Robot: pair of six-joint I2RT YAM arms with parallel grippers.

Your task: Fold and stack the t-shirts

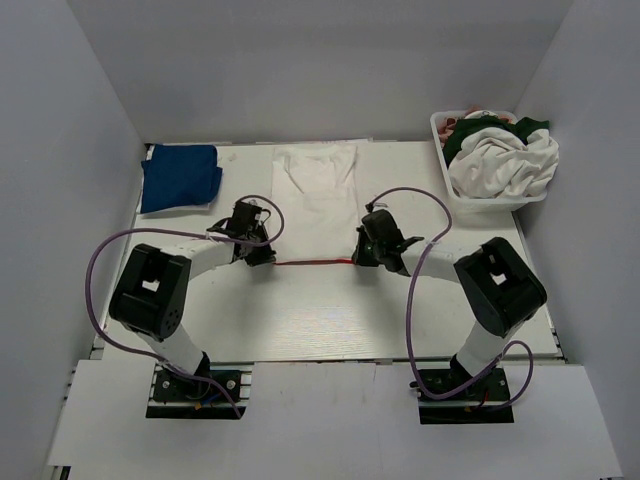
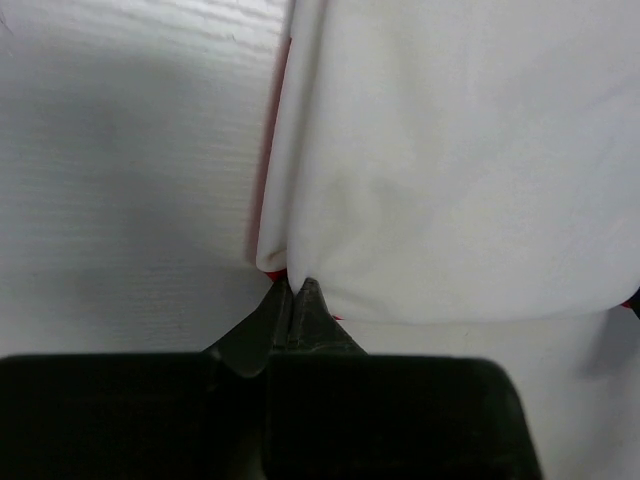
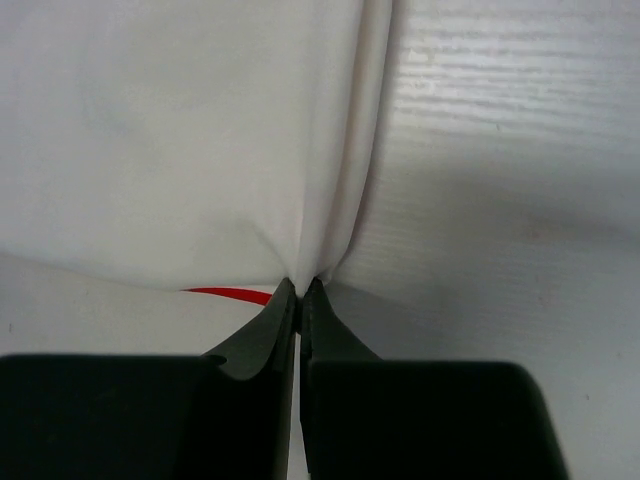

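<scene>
The white cloth t-shirt [image 1: 315, 195], folded narrow with a sliver of red at its near hem, lies flat mid-table and runs toward 12 o'clock. The left gripper [image 2: 296, 290] and the right gripper [image 3: 300, 288] are each clamped on a near hem corner. Both bites look shallow, so a layer could slip out on lifting. Uneven pulls could also skew the fold toward the folded royal-blue tee [image 1: 180, 178] at 10 o'clock.

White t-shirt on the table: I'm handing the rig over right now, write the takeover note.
Left gripper: shut on the near left corner of the white t-shirt.
Right gripper: shut on its near right corner.
Done: blue t-shirt lies folded at the far left; the white one is narrowed lengthwise.
Left: fold the white one across, stack it, then do the shirts in the basket.
</scene>
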